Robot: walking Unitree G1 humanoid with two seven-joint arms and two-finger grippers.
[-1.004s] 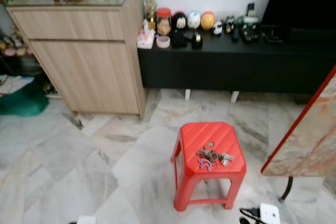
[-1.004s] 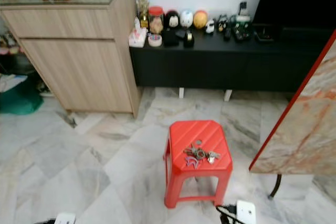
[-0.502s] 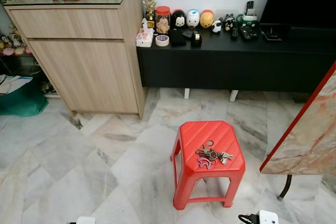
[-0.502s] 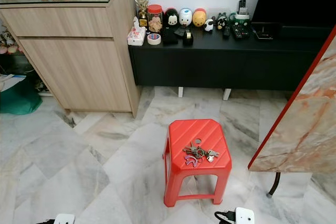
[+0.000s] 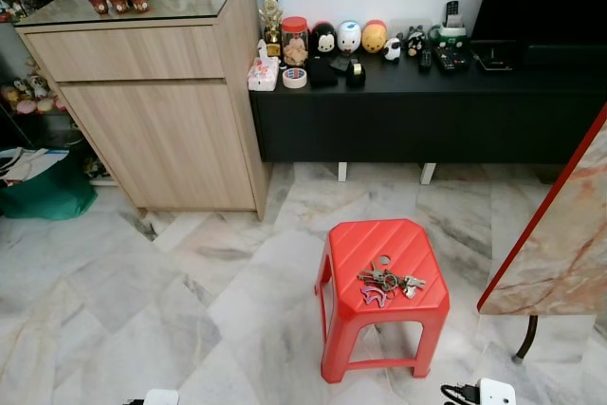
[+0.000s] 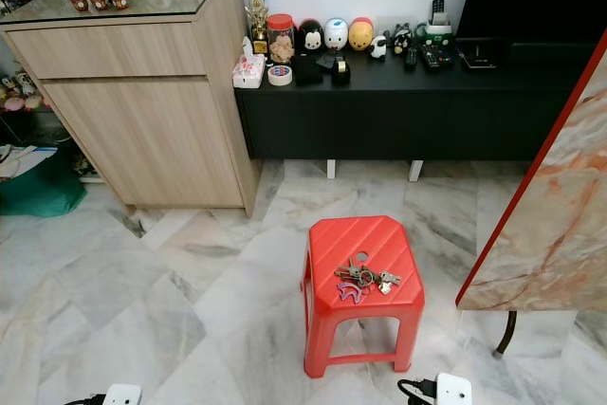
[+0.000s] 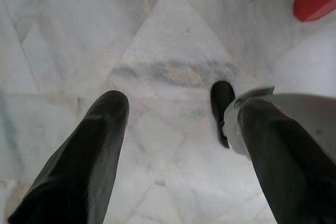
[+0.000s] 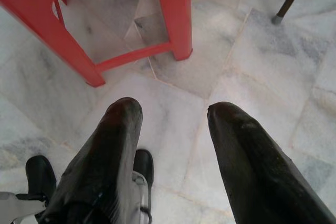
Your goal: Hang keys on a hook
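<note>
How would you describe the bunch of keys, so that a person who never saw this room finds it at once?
On the pale marble floor, in front of the long black cabinet, stands a red plastic stool. The bunch of keys lies on its seat, just in front of the round hole. It is the sole thing on the stool: silvery keys with a small purple charm.
</note>
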